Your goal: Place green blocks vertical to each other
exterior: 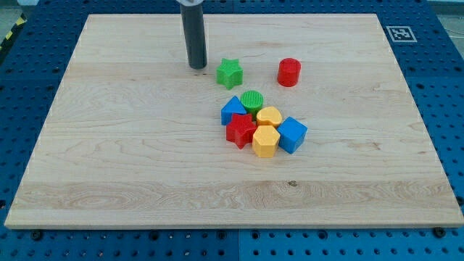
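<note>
My tip [197, 67] is resting on the wooden counter [109, 145], and there is no pincer on this arm, only the straight dark rod, so nothing is being held wide or narrow. Taking the green star block [230, 73] as the landmark, my tip is standing just beside it on the view's left and a touch higher, with a small gap showing between them. The red cylinder [289, 72] is sitting to the star's right, well apart. The green round block [251, 100] is lying below the star and slightly right, near it but not touching. That round block is crowding against a cluster further below the star: a blue block [233, 111], a yellow heart-like block [270, 116], a red star block [240, 130], a yellow block [265, 141] and a blue cube [292, 134].
</note>
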